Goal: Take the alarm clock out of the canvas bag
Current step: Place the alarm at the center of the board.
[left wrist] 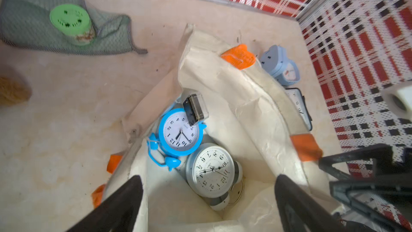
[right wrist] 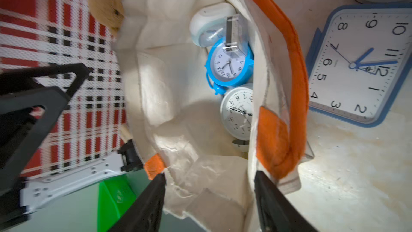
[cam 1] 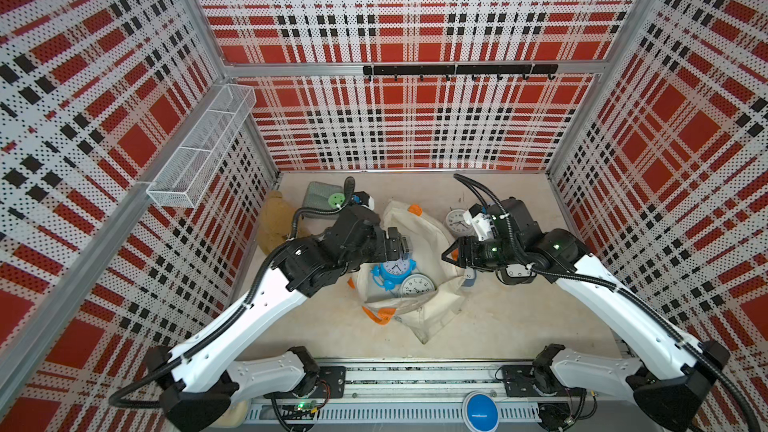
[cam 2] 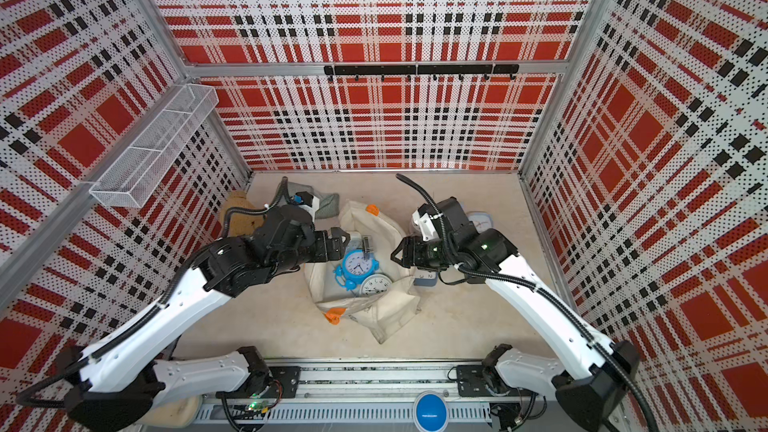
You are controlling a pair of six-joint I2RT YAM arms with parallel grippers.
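The cream canvas bag [cam 1: 432,309] [cam 2: 386,309] lies mid-table with its mouth wide. Inside it, a blue twin-bell alarm clock [cam 1: 392,270] [left wrist: 180,132] [right wrist: 228,63] leans beside a white alarm clock [cam 1: 417,284] [left wrist: 211,170] [right wrist: 239,112]. A small clear block [left wrist: 196,108] rests on the blue clock. My left gripper [left wrist: 208,177] [cam 1: 397,243] hangs open above the bag's mouth, over the white clock, holding nothing. On the opposite side my right gripper [right wrist: 209,175] [cam 1: 451,253] is open at the bag's rim. Loose canvas lies between its fingers, unclamped, beside an orange handle [right wrist: 296,99].
On the table beyond the bag stand a blue-framed square clock [right wrist: 361,63], a round white clock [cam 1: 457,220], a pale blue clock [left wrist: 281,65] and a black-framed clock [left wrist: 298,106]. A green-lidded jar [left wrist: 71,18] sits on a grey-green cloth [left wrist: 29,32]. A brown plush toy [cam 1: 274,218] lies far left.
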